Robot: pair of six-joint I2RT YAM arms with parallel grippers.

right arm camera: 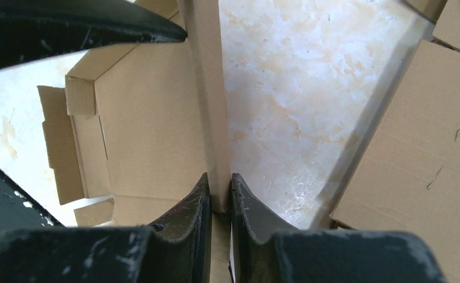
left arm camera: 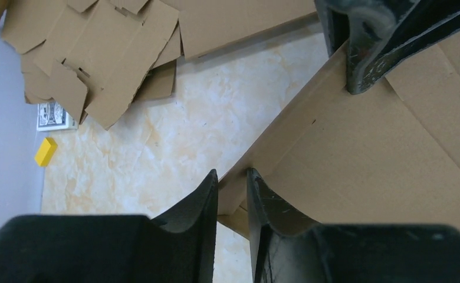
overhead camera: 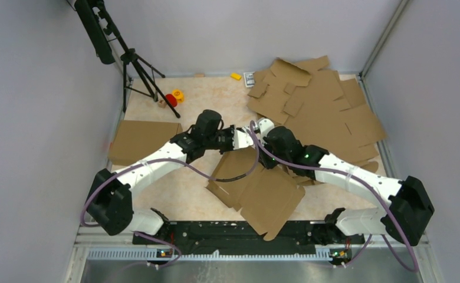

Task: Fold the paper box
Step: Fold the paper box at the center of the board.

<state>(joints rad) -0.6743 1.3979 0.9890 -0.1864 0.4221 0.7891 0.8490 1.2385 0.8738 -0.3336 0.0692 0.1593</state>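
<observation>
A flat sheet (overhead camera: 142, 140) lies at the far left of the table (overhead camera: 210, 97). My left gripper (left arm camera: 232, 174) is opening at a raised flap of the box (overhead camera: 263, 194), which sits mid-table in front of my bases (one corner at the near edge). My right gripper (right arm camera: 220, 177) pinches the same upright flap, just beside the left. Further right lies a pile (overhead camera: 322, 106) of loose blanks.

Far left, a black tripod (overhead camera: 134, 65) stands at the marbled table's (overhead camera: 180, 194) edge, 1 red piece (overhead camera: 171, 99) and 1 orange piece (overhead camera: 177, 94) at its feet. Far edge: yellow block (overhead camera: 235, 76) beside a printed card (overhead camera: 249, 79). Cardboard pile (overhead camera: 328, 112) far right, flat sheet (overhead camera: 142, 140) left.
</observation>
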